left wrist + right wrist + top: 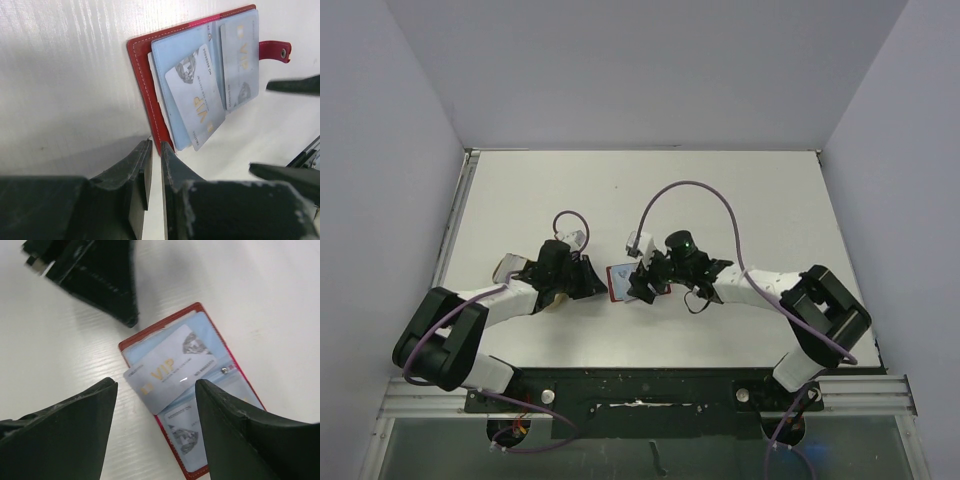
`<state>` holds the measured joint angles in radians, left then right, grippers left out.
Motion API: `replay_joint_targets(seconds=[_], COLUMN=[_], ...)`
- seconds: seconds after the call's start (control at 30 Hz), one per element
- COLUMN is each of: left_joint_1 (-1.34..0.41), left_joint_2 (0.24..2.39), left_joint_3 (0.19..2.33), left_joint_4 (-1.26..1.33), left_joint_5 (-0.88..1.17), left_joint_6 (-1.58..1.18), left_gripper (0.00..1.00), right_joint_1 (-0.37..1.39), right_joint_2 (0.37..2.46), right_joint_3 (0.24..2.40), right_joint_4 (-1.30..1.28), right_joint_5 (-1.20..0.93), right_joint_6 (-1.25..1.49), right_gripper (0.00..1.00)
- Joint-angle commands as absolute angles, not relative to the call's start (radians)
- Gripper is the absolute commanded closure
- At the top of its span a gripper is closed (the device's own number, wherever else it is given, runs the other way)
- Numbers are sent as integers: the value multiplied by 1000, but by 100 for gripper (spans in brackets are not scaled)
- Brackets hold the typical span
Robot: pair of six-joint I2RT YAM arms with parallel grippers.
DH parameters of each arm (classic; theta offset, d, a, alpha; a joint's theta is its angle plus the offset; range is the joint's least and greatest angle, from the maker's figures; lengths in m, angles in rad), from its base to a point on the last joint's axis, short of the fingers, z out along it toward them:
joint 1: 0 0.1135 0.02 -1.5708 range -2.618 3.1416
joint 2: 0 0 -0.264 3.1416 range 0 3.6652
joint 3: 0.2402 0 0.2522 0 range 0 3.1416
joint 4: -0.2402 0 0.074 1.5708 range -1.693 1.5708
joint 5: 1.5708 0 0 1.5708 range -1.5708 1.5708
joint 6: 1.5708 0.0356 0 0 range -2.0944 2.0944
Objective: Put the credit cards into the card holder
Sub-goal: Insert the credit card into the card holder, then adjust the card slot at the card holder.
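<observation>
In middle: VIP card [240, 60] sitting in red card holder [142, 80], other VIP card [197, 97] lying crooked, needing push; right gripper [155, 385] hanging spread, left gripper [156, 150] pressing together.

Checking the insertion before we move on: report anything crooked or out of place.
One credit card lies tilted across the open card holder, a corner poking past the pale sleeve instead of seated square. The other card lies straight, lined up with the holder.
</observation>
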<state>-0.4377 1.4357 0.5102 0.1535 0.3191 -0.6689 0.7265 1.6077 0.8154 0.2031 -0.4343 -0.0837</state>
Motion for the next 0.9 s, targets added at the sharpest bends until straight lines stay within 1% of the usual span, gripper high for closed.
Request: replay_joint_targets(seconds=[0.0,0.2,0.47,0.87], left_joint_1=[-437,-437,-437,-437], left_joint_2=[1406,1413,1421,1434], left_joint_3=[529,525,518,514], left_joint_4=[196,210,219,230], left_joint_5=[341,348,350,355], left_joint_6=[-666,-671,-674,-677], left_gripper=[88,88,88,88], right_joint_1=[750,764,788,809], right_joint_2=[1556,1610,1668,1740], right_joint_3=[751,756,775,803], right_joint_4=[334,316,319,362], right_joint_5=[-488,-472,-437,-297], right_joint_6=[-398,-514,-596,-586], right_gripper=[36,34,33,35])
